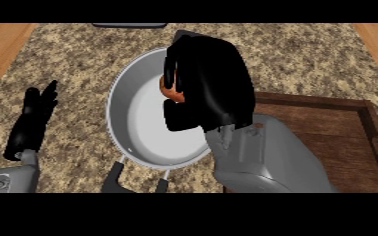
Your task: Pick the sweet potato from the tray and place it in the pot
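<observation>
The right hand (pixel 210 87) curls around an orange sweet potato (pixel 171 91), holding it above the grey pot (pixel 129 125). Just to the right of the pot lies the brown wooden tray (pixel 332 125). The left hand (pixel 33 117) rests open, fingers up, on the speckled counter (pixel 74 55).

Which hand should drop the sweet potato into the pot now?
The right hand. Its fingers are curled round the sweet potato, directly over the pot. The left hand rests open at the view's left edge, beside the pot and holding nothing.
</observation>
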You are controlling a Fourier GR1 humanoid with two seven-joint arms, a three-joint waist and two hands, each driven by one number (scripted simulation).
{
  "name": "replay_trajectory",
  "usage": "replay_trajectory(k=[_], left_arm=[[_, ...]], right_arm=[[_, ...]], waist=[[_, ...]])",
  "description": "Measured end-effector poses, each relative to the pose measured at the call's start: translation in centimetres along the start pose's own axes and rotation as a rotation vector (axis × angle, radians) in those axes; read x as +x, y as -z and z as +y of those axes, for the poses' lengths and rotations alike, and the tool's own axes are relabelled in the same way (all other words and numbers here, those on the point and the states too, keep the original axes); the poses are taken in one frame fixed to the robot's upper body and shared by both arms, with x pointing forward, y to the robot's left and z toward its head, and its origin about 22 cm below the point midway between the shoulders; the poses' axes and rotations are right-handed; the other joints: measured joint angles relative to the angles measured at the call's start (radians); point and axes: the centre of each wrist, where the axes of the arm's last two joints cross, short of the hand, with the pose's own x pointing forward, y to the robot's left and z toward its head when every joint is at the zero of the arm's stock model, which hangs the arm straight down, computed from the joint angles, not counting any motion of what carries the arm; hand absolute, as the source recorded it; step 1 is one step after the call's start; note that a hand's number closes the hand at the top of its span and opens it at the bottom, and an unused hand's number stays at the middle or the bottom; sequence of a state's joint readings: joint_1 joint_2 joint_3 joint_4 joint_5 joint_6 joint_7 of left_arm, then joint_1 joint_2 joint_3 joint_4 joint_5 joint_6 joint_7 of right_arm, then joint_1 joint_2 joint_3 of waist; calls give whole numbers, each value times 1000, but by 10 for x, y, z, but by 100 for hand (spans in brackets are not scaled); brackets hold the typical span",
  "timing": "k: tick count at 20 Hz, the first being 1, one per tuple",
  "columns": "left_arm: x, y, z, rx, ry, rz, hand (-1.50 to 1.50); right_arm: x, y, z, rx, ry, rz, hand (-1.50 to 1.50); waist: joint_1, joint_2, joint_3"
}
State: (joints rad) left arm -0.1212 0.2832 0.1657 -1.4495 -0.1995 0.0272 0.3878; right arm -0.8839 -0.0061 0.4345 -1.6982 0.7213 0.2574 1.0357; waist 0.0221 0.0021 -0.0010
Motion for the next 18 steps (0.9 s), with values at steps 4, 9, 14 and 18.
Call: replay_trajectory(k=[4,9,14,18], left_arm=[[-3,-3,-5,-3,0,-4,0],[-3,-1,-6,-11,3,-3,0],[-3,-3,-3,-7,1,5,0],[-8,-3,0,12,-5,13,0]], right_arm=[[-1,11,27,45,83,28,-150],[-7,17,37,-19,290,39,-150],[-21,24,31,-183,499,48,-150],[-38,17,23,-303,597,66,-150]], waist=[[4,0,0],[6,2,1],[-1,1,1],[-17,-2,1]])
